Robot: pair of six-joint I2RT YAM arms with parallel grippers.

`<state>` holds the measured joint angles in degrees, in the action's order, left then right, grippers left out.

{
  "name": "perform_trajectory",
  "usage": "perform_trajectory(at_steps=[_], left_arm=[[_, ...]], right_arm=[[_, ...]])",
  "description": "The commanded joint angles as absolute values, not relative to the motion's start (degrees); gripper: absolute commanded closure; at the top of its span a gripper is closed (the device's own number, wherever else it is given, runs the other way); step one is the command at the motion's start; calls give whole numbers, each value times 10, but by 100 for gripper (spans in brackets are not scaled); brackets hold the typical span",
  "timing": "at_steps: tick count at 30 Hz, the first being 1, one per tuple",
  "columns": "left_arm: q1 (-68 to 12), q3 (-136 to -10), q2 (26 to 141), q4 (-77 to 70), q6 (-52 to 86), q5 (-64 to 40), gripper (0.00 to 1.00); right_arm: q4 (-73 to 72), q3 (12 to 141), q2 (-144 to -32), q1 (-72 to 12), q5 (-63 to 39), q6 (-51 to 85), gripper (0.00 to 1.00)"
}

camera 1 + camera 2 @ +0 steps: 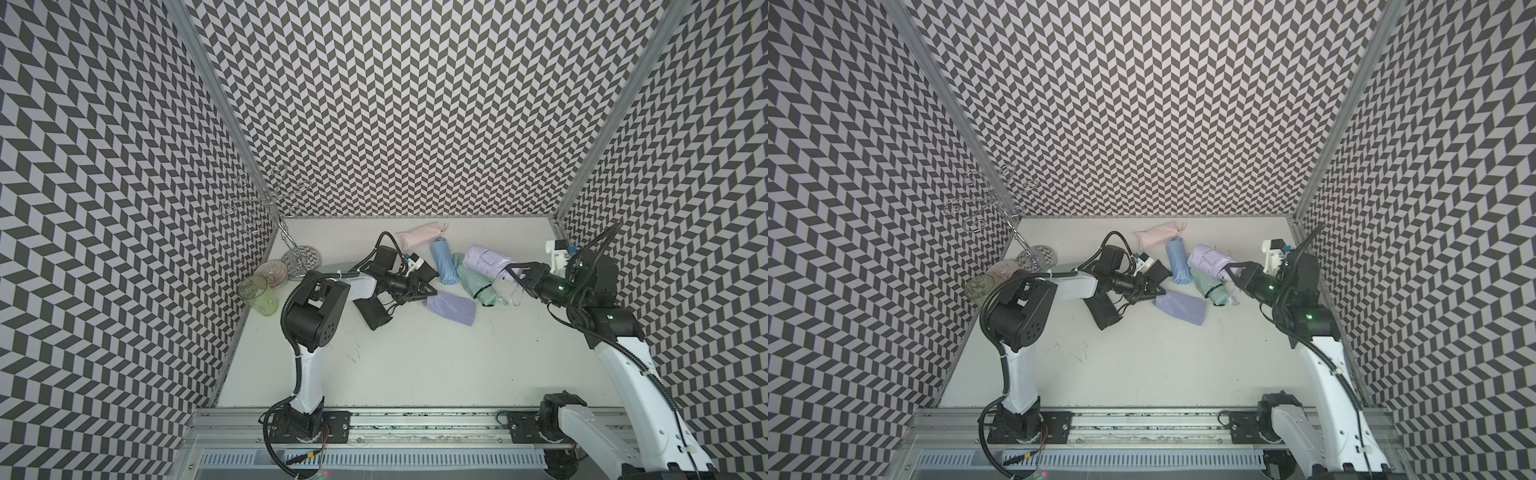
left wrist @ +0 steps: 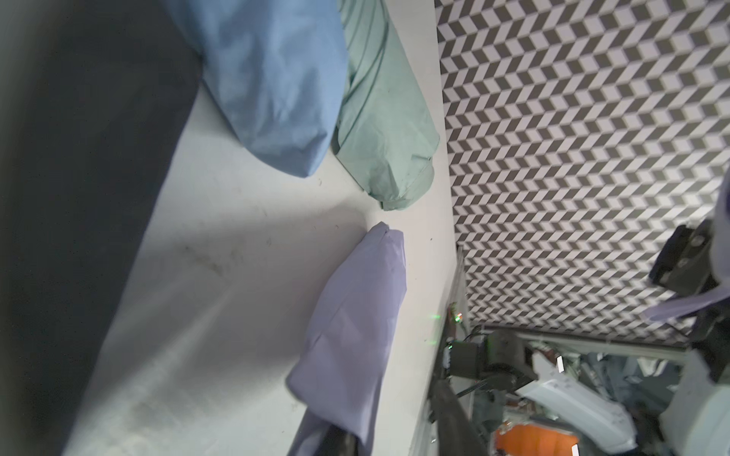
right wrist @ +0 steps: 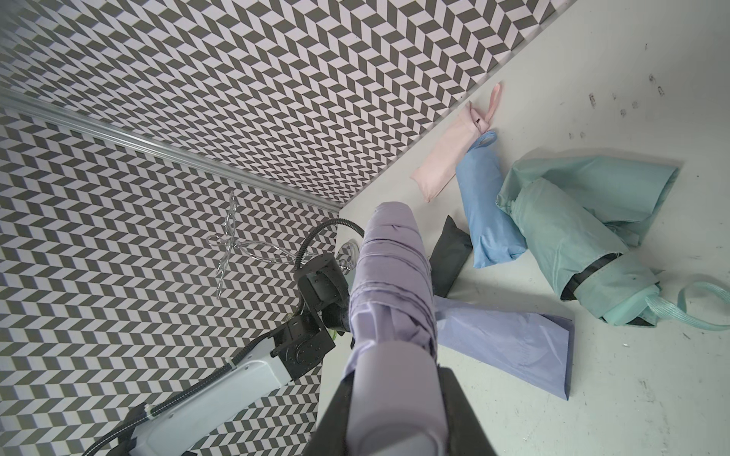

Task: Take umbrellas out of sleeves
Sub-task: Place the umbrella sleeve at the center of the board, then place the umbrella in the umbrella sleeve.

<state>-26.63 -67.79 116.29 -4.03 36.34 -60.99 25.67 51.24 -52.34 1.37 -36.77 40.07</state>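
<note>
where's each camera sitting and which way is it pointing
Top views: high over the front rail, looking down at the table; both arms, left pincer and right pincer show.
Left wrist: low over the table, facing the right arm's base across the lavender sleeve; own body unclear, only dark blur.
Right wrist: looks along the lavender umbrella in its pincer toward the back-left corner; left arm shows.
Shared: both wrist views show the sleeve and blue umbrella.
</note>
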Motion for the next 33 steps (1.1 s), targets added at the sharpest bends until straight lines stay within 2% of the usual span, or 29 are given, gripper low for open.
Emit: perform_trajectory(at_steps=[1, 8, 9, 14, 18, 25, 33], left_arm=[[-265, -693, 1151, -16, 341, -596, 48], [-237, -673, 1101, 21, 323, -578, 21], [-231, -669, 1092, 23, 321, -578, 19], [-213, -671, 1057, 65, 294, -567, 16], [-199, -677, 1020, 126, 257, -523, 16], [-189, -671, 967, 210, 189, -465, 16], [-179, -622, 914, 216, 180, -456, 15]], right_arm=[[221, 505, -508, 18, -362, 397, 81], [205, 476, -502, 19, -385, 404, 81], [192, 464, -503, 19, -407, 408, 81], [135, 404, -525, -6, -499, 436, 81], [132, 390, -536, -43, -489, 425, 81], [32, 330, -559, -103, -467, 468, 81], [-70, 294, -614, -109, -459, 479, 82]])
